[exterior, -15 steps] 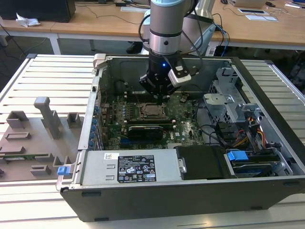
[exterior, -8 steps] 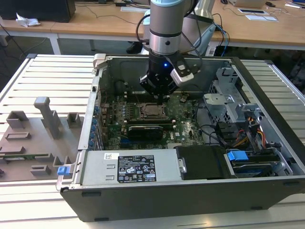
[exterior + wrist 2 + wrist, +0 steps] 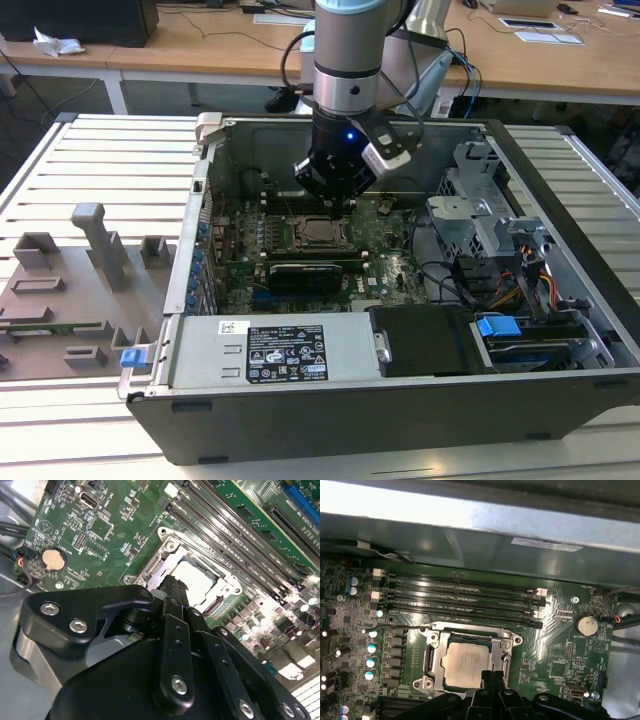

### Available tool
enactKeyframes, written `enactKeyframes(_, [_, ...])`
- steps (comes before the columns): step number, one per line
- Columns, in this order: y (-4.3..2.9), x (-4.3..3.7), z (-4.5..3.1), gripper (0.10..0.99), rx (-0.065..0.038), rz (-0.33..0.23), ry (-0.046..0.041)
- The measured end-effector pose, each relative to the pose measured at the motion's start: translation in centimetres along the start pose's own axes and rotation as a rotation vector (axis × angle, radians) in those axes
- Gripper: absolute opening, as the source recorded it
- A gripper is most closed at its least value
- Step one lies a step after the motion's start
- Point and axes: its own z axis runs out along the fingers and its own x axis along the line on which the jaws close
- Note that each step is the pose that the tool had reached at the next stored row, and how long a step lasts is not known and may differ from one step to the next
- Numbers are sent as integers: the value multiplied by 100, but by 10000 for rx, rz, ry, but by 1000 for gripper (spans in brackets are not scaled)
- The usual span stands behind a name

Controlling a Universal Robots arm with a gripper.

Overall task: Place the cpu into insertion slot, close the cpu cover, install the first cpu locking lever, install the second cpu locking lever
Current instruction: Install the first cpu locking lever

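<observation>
Just beside the cpu cover (image 3: 436,647), my gripper (image 3: 493,677) hangs clenched on nothing; the cpu (image 3: 466,664) lies in the insertion slot (image 3: 427,661) under that frame. Pushing off-line, I risk slipping off either thin lever (image 3: 400,626) and gouging the board (image 3: 545,650).

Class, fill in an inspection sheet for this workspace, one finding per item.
Surface: slatted metal table carrying an open computer case.
Job's things: chip seated on the green board, metal cover frame down around it.
Clutter: grey plastic fixtures at the exterior view's left.
End effector: over the chip's edge.
Cables: coloured wires beside the drive bay.
Surroundings: wooden desks behind.
</observation>
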Motion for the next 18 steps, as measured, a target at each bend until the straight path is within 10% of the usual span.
enactKeyframes(18, [-5,-4,-127,106,58,-11,7])
